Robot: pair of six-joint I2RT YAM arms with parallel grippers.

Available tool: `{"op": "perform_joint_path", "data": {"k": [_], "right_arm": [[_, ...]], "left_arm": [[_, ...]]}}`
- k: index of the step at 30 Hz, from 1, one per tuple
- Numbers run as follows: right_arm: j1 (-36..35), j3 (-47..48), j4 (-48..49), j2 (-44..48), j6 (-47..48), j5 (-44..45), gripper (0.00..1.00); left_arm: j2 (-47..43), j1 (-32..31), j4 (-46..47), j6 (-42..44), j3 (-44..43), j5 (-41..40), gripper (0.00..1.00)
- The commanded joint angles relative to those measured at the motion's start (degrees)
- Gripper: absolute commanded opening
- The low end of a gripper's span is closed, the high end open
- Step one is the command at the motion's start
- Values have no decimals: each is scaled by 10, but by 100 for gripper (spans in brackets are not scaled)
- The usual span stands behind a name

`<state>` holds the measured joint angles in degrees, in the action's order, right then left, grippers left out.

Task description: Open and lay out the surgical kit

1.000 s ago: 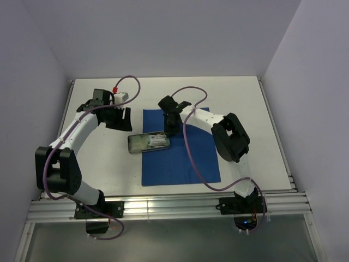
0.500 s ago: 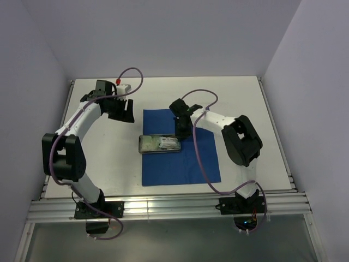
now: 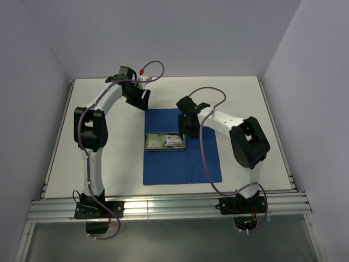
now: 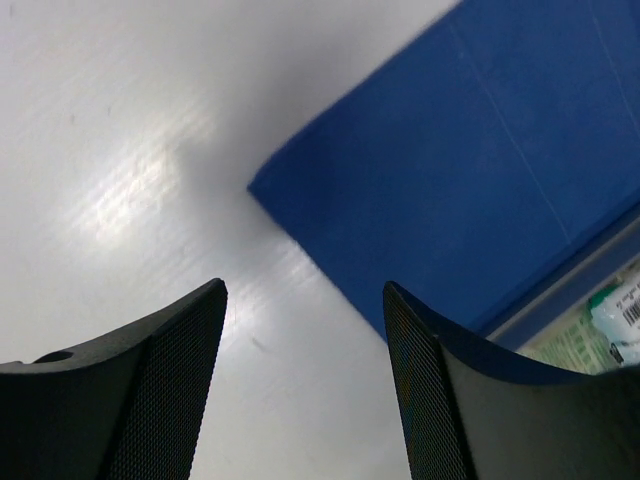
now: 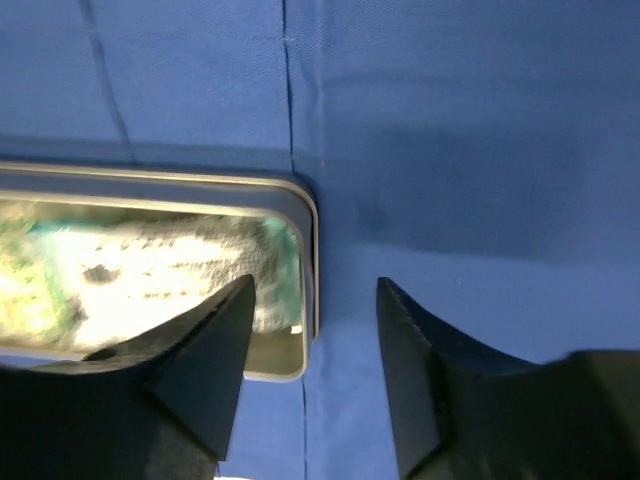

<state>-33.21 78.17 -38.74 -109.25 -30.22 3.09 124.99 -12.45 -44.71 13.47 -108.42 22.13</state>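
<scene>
The surgical kit's royal-blue cloth (image 3: 188, 164) lies spread flat on the white table. On it sits the small steel tray (image 3: 148, 143), holding whitish-green packets (image 3: 173, 141). My right gripper (image 3: 188, 130) hangs open over the tray's right end. In the right wrist view the right gripper (image 5: 315, 285) straddles the tray's end wall (image 5: 311, 240) with a gap on each side, one finger over the packet (image 5: 150, 265) and the other over cloth. My left gripper (image 3: 139, 99) stands open above bare table by the cloth's far left corner (image 4: 262, 188), and nothing is between the fingers of the left gripper (image 4: 305, 290).
Grey walls close in the table (image 3: 98, 142) at the back and both sides. An aluminium rail (image 3: 163, 207) runs along the near edge. The tray's edge (image 4: 570, 300) and a packet (image 4: 620, 305) show at the lower right of the left wrist view.
The tray slid to the right on the cloth with my right gripper, whose jaws then opened off its end wall. My left arm swung back and right to the cloth's far left corner.
</scene>
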Motion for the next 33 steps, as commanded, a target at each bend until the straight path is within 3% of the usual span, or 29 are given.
{"op": "perform_joint_path", "data": {"k": [1,5,8,19,21,25,26,29,33], "right_arm": [[10,-10,-7,89,-12,19,61],[23,-18,-26,151,-31,20,61],[25,-47,-41,210,-58,28,60],[37,-291,-34,392,-266,-26,55],[36,-323,-32,396,-303,-28,54],[36,-352,-18,388,-331,-58,53],[36,-355,-14,388,-339,-63,53],[36,-362,-15,386,-360,-70,53],[35,-358,-48,364,-405,-64,53]], "left_arm": [[38,-13,-27,37,-86,7,69],[99,-26,-30,40,-156,-13,67],[117,-32,-1,25,-152,-49,65],[129,-35,9,4,-113,-54,53],[128,-35,6,6,-104,-43,46],[118,-35,-2,-2,-91,-25,24],[114,-35,-6,-6,-89,-24,14],[109,-33,-12,-14,-88,-25,0],[96,-6,-2,-31,-71,-38,0]]}}
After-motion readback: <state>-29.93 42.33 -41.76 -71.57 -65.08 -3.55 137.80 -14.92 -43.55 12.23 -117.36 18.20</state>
